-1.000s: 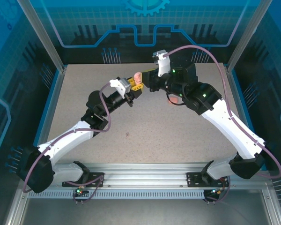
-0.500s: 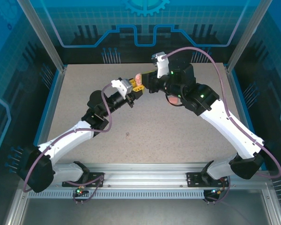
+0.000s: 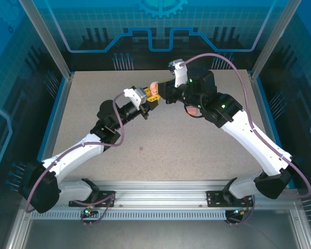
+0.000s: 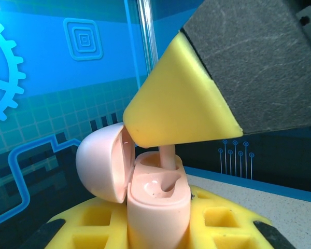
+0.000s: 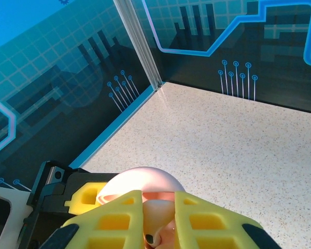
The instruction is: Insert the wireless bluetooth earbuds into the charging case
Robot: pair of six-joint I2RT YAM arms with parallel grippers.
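1. the charging case (image 4: 158, 207) is seen clamped between the yellow pads of the left gripper (image 4: 158, 231). its jaws are closed on the lower body of the case, which is held upright.
2. in the top view the left gripper (image 3: 151, 97) and the case (image 3: 154, 88) are located over the far middle of the table (image 3: 171, 148).
3. the lid (image 4: 101, 163) is noted as open, hinged back and tilted to the left in the left wrist view.
4. a salmon-pink earbud (image 4: 167, 154) is held stem-down directly above the open case. its lower end reaches into the top of the case; whether it is fully seated cannot be told.
5. the earbud is pinched by the right gripper (image 3: 161, 90), whose yellow fingers (image 4: 181, 98) come down onto the case from above. its jaws are nearly together on the bud.
6. in the right wrist view the bud (image 5: 156, 218) is seen between the pads of the right gripper (image 5: 156, 228), with the pink lid (image 5: 140, 181) just beyond.
7. a further pink item (image 3: 191, 110) is recorded on the table, partly hidden under the right arm; its kind cannot be told.
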